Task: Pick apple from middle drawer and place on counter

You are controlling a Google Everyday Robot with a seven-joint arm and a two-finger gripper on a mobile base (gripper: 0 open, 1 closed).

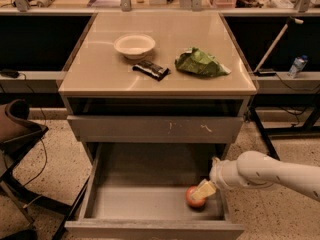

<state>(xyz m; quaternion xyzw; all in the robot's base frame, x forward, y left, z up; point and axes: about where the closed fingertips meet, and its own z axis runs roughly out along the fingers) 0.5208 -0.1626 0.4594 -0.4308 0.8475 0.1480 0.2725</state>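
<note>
The apple (194, 199), red-orange, lies in the front right of the open middle drawer (140, 204), a deep grey tray pulled out low at the cabinet's front. My gripper (203, 190) reaches in from the right on a white arm (270, 173) and sits against the apple's upper right side, covering part of it. The beige counter (100, 74) tops the cabinet above.
On the counter are a white bowl (134, 45), a dark snack bar (151, 69) and a green foil bag (200, 64). A shut scratched drawer front (155, 129) overhangs the open drawer. A chair (17, 129) stands at left; a water bottle (297, 65) sits at right.
</note>
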